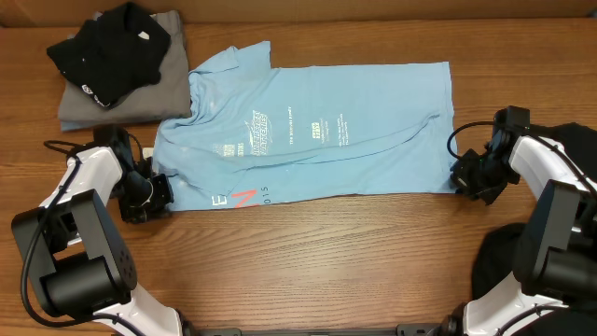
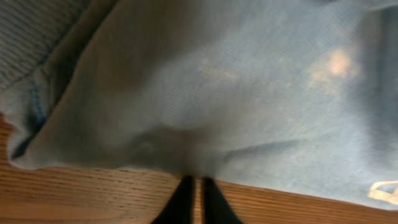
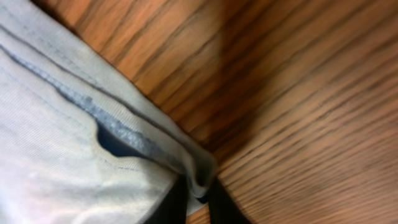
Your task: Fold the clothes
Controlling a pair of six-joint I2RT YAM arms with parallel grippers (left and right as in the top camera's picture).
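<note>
A light blue T-shirt (image 1: 317,131) with white print lies spread flat across the middle of the wooden table. My left gripper (image 1: 157,193) sits at the shirt's near left corner. In the left wrist view its fingers (image 2: 196,183) are pressed almost together at the shirt's edge (image 2: 205,93), and the cloth puckers at the tips. My right gripper (image 1: 464,177) is at the shirt's near right corner. In the right wrist view its fingers (image 3: 198,196) are shut on the hemmed corner (image 3: 124,140).
A folded pile with a black garment (image 1: 110,49) on a grey one (image 1: 168,89) lies at the back left, touching the shirt's sleeve. A dark cloth heap (image 1: 508,266) lies at the front right behind the right arm. Bare wood (image 1: 317,252) runs along the front.
</note>
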